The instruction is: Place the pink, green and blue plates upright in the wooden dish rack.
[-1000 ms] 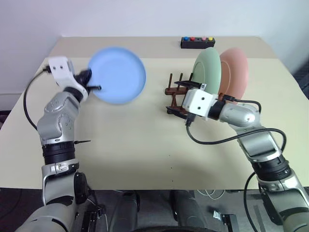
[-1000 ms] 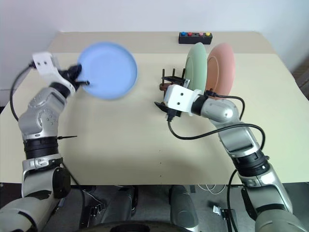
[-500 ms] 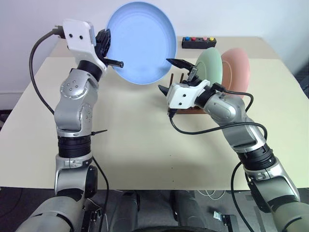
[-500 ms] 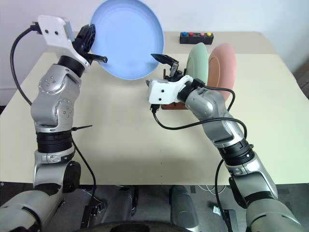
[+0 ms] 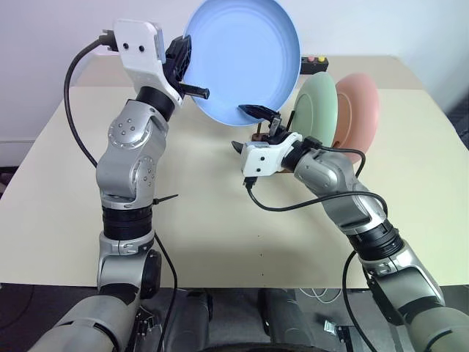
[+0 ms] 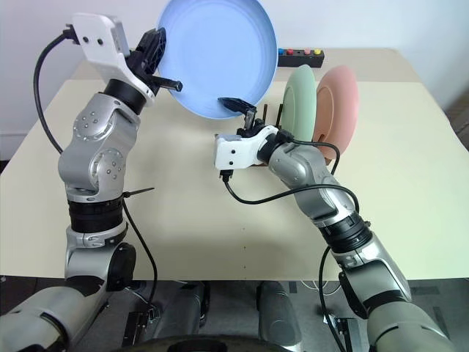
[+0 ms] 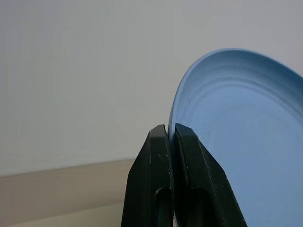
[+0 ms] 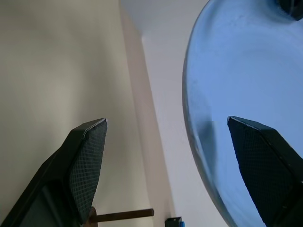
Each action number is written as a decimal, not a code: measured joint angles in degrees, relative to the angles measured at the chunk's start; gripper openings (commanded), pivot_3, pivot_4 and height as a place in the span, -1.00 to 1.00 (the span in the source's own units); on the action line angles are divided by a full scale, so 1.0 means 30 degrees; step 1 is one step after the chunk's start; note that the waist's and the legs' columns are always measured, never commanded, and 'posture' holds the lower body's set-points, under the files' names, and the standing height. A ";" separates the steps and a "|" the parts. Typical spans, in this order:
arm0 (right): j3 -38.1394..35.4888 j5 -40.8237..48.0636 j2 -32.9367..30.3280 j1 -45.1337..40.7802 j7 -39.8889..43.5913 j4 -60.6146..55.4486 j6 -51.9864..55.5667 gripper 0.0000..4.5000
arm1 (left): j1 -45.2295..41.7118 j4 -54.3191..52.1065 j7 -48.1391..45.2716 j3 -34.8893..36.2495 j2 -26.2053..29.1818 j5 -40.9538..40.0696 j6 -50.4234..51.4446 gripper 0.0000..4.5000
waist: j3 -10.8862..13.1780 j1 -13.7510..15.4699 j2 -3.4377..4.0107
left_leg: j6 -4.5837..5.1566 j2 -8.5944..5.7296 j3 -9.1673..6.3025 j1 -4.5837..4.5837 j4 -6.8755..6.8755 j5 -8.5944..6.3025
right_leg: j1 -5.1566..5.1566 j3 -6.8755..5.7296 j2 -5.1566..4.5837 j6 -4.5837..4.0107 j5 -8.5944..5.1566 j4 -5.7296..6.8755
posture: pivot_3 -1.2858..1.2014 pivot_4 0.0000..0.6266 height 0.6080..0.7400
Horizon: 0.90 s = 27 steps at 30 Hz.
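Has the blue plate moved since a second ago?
Yes. The blue plate, pinched by the left gripper, has risen and shifted toward the green plate in the wooden dish rack.

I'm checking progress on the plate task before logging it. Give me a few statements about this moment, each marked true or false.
1. The left gripper is shut on the blue plate's rim. True.
2. The blue plate lies flat on the table. False: it is held up in the air.
3. The green plate and pink plate stand in the rack. True.
4. The right gripper is shut on the blue plate. False: it is open at the plate's lower edge.
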 measured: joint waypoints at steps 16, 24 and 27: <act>-0.0014 -0.0975 0.0198 0.0050 -0.0361 0.0119 -0.0238 -1.00 | 0.0001 -0.0147 -0.0284 0.0230 -0.0618 -0.0919 0.0517 -0.56 | 0.0000 0.0000 -0.0001 | -0.0001 0.0000 -0.0002 0.0000 0.0001 0.0000 | 0.0001 -0.0001 -0.0001 -0.0001 0.0000 0.0000 | 0.03 -0.52 0.85; 0.0029 -0.1432 0.0293 0.0128 -0.0617 0.0137 -0.0547 -1.00 | -0.1324 -0.0813 0.0650 0.3535 -0.1815 -0.4928 -0.0135 0.99 | 0.0000 -0.0036 -0.0001 | -0.0003 0.0000 -0.0003 0.0006 -0.0004 0.0001 | 0.0000 -0.0001 0.0001 -0.0001 0.0001 -0.0001 | 0.03 -0.52 0.85; 0.0027 -0.1483 0.0298 0.0125 -0.0840 0.0137 -0.0831 -1.00 | -0.1367 -0.0519 0.0885 0.4324 -0.0992 -0.4989 -0.0670 0.99 | 0.0000 -0.0039 -0.0001 | -0.0004 0.0000 -0.0003 0.0007 -0.0003 0.0002 | 0.0000 -0.0001 0.0002 -0.0002 0.0001 0.0000 | 0.03 -0.52 0.85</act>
